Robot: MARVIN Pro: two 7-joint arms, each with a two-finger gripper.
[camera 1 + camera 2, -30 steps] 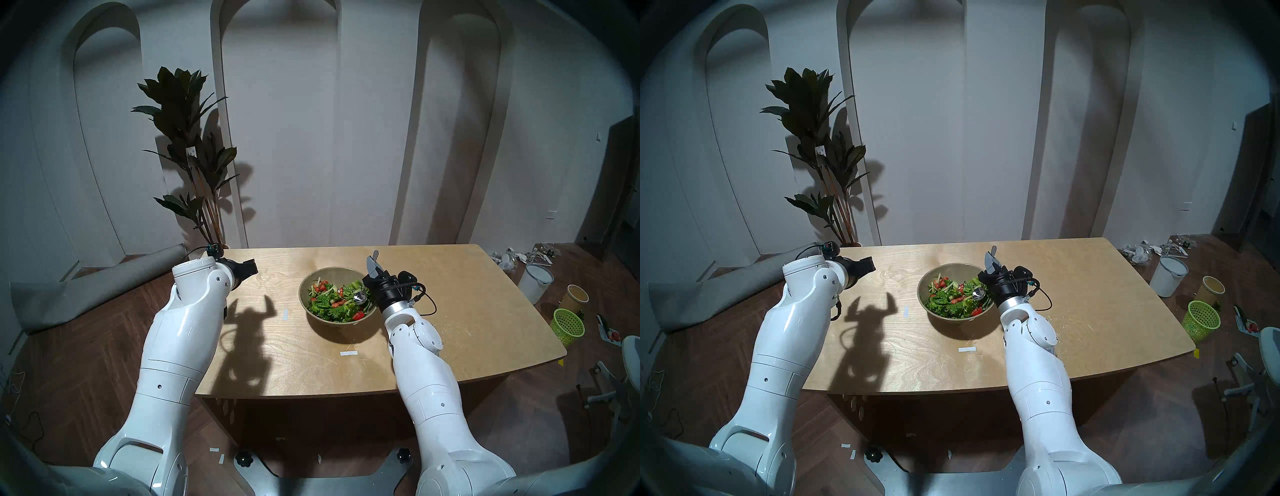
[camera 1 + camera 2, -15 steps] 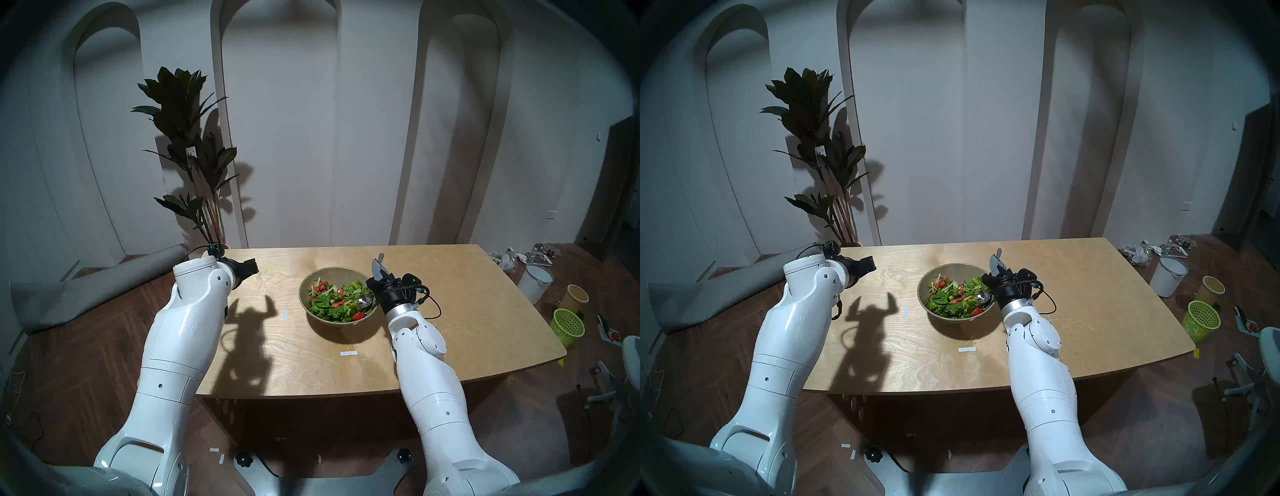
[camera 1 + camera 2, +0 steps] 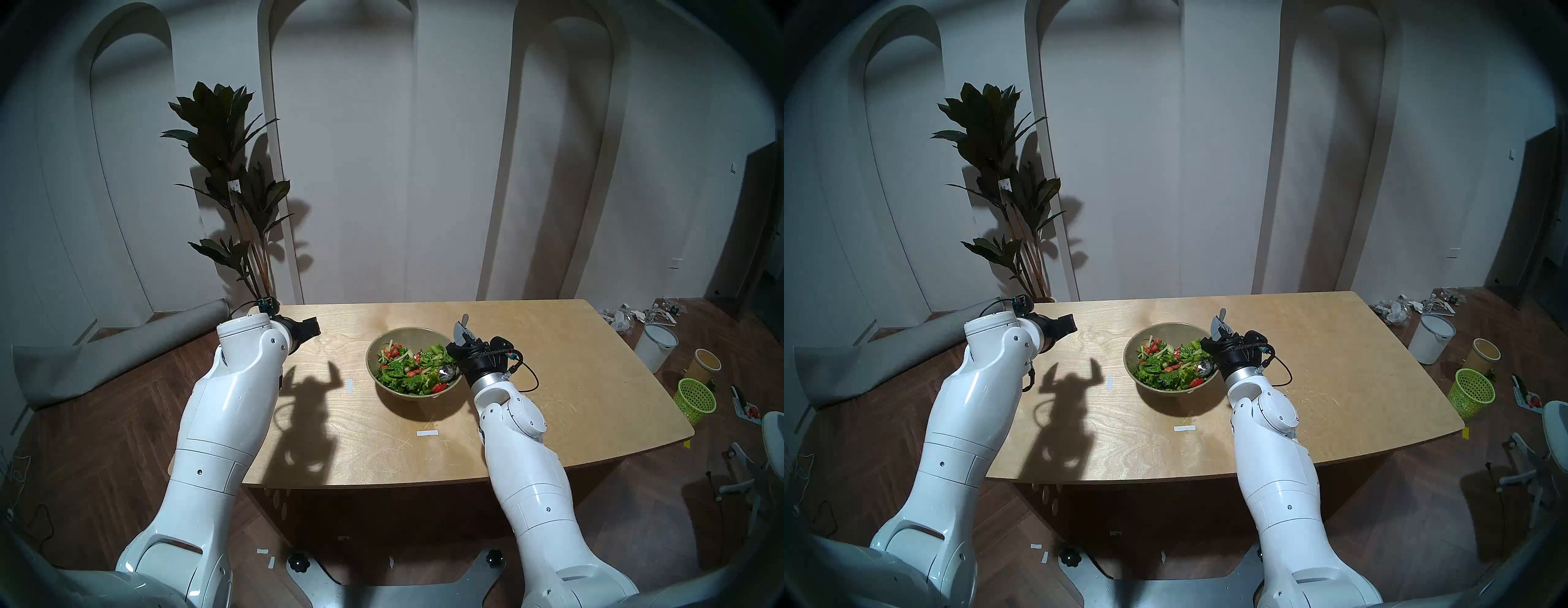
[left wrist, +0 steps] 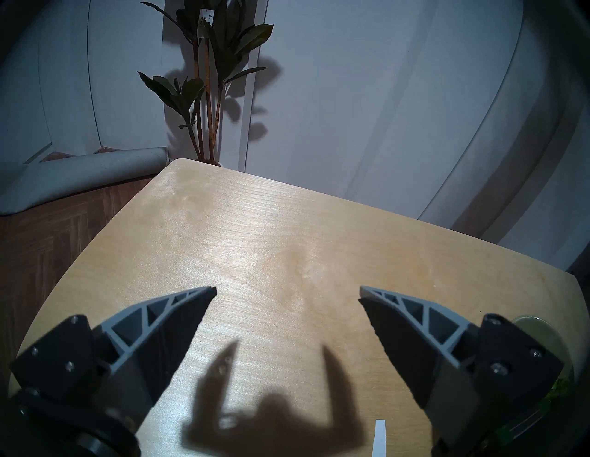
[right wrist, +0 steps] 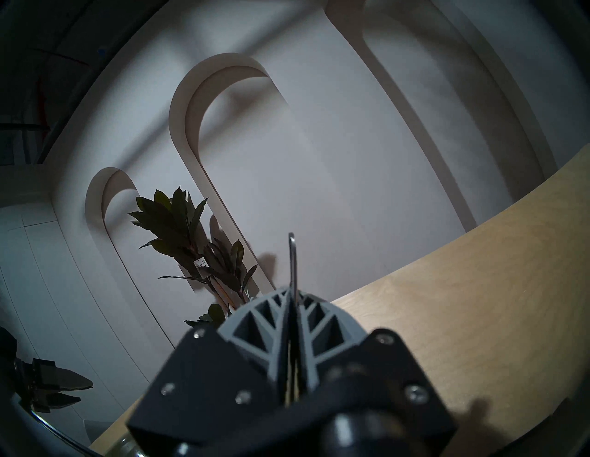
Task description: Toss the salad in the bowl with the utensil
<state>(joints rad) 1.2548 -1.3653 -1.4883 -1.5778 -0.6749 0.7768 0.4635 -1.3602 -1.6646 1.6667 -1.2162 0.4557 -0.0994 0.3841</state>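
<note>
The olive-beige bowl [image 3: 406, 330] [image 3: 1165, 326] stands mid-table, holding the salad [image 3: 405, 370] [image 3: 1163, 368] of green leaves and red pieces. My right gripper [image 3: 460, 334] [image 3: 1219, 330] [image 5: 292, 292] hangs over the bowl's right rim, fingers pointing up and away, shut on the spoon's handle [image 5: 293, 255]. The spoon's shiny head [image 3: 445, 372] [image 3: 1204, 366] dips into the salad at the right side. My left gripper [image 3: 315, 327] [image 3: 1071, 323] [image 4: 287, 292] hovers open over the table's far left, holding nothing, well left of the bowl.
Two white tape strips [image 3: 350, 385] [image 3: 427, 433] lie on the wooden table [image 3: 572, 382]. A potted plant [image 3: 237, 191] stands behind the far left corner. On the floor to the right are a lime-green basket [image 3: 695, 399], a white bucket [image 3: 655, 346] and a paper cup [image 3: 706, 365].
My right gripper shifted slightly toward the bowl's right rim, carrying the spoon's head right and nearer through the salad. The left arm drifted a little to the right.
</note>
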